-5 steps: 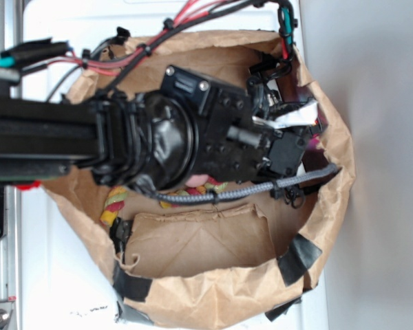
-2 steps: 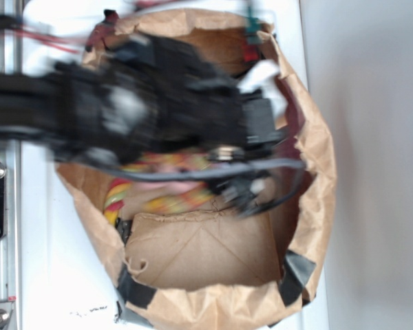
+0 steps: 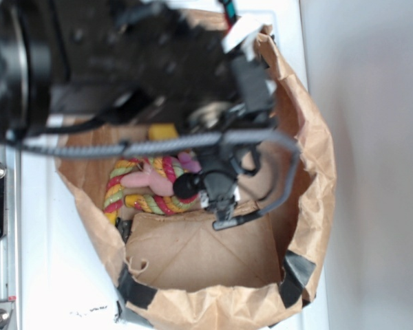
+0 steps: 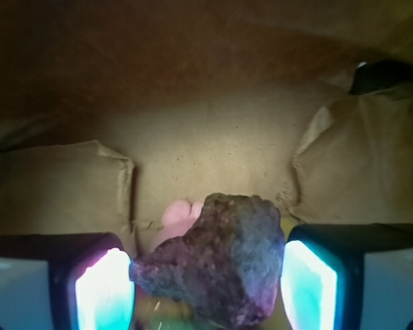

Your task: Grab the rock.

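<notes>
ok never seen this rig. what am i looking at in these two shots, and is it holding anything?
It is a small robot arm reaching into a brown paper bag. The exterior view looks down from above: the black mass with cables is the arm. In the bag lie a coloured rope toy, a pink plush toy and a yellow sponge. The wrist view looks out between the gripper fingers, the two glowing pads. The rock sits between them. The right pad touches it; the left touches its tip too, but a firm grip is not certain.
</notes>
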Robot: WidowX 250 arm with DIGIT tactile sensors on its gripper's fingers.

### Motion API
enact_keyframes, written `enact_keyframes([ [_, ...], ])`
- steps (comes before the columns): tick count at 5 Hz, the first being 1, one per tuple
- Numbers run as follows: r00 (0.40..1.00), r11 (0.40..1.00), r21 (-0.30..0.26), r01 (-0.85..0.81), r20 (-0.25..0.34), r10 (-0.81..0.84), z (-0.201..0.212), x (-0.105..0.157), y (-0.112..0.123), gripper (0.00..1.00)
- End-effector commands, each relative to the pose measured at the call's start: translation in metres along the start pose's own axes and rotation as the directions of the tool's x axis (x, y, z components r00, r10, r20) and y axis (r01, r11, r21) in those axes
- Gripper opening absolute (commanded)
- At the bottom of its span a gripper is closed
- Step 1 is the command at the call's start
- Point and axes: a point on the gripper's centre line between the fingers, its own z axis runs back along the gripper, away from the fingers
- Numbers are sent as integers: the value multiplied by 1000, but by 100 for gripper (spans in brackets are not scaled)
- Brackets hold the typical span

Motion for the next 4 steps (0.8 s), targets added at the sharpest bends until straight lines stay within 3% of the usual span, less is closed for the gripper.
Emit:
enact_keyframes([
  [1, 999, 991, 132, -11, -51, 18, 37, 14, 13, 0],
  [3, 994, 995, 29, 94, -56, -92, 64, -17, 3, 0],
  [4, 994, 994, 16, 106, -33, -105, 68, -21, 0, 0],
])
